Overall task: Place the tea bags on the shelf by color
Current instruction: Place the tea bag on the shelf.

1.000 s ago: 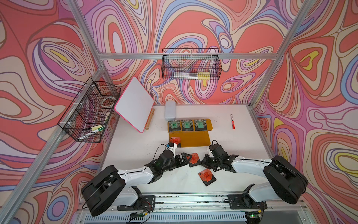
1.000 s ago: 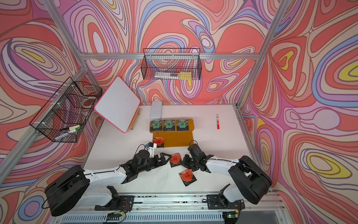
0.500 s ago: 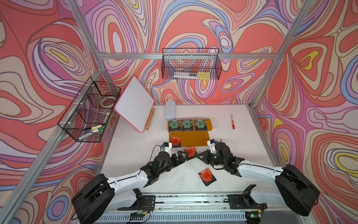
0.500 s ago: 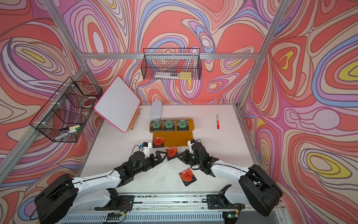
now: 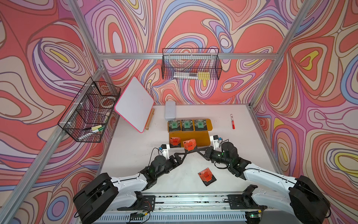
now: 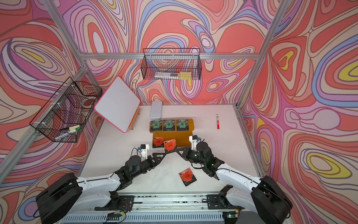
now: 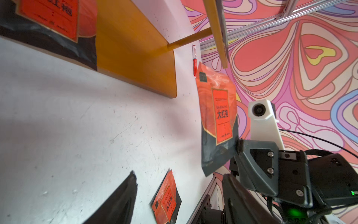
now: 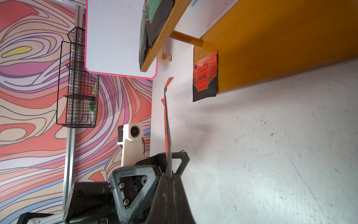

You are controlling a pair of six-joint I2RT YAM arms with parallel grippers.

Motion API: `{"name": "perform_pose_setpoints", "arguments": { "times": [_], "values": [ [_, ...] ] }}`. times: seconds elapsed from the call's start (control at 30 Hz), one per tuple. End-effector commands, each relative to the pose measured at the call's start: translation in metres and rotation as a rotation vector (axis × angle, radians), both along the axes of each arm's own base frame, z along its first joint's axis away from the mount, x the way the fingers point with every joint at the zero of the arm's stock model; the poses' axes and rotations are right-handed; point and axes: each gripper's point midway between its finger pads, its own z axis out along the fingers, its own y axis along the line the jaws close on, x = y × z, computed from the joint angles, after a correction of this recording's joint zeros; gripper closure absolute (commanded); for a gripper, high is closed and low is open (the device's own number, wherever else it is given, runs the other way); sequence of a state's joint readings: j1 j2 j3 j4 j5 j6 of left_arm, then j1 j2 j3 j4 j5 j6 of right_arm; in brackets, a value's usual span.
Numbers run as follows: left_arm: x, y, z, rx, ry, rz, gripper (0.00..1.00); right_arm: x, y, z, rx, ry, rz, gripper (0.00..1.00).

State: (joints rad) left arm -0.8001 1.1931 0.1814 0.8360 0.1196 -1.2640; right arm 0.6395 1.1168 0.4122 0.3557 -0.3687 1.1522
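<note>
Orange tea bag (image 7: 48, 17) cropped by picture edge, wire basket (image 5: 190, 64) contents indistinct

High stereo pair, close wrist views

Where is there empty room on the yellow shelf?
The lower board is bare from the orange tea bag lying on it to its end nearest the red marker. The upper board is full with three green tea bags. Just in front it is crowded: the right gripper holds a second tea bag.

The orange-red tea bag (image 7: 218, 108) bears "大红袍" in black on its label.
</note>
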Motion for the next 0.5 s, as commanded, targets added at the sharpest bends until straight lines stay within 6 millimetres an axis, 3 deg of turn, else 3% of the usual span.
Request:
{"name": "perform_pose_setpoints", "arguments": {
  "times": [0.0,0.13,0.47],
  "values": [
    [0.002,-0.009,0.026,-0.092,-0.084,-0.021,0.35,-0.002,-0.002,0.002,0.021,-0.003,-0.005,1.00],
    [0.005,-0.012,0.034,-0.142,-0.111,-0.019,0.44,-0.004,-0.002,0.002,0.027,-0.001,0.000,1.00],
    [0.011,-0.019,0.035,-0.150,-0.102,-0.021,0.54,-0.009,-0.003,0.007,0.047,-0.008,0.010,1.00]
  ]
}}
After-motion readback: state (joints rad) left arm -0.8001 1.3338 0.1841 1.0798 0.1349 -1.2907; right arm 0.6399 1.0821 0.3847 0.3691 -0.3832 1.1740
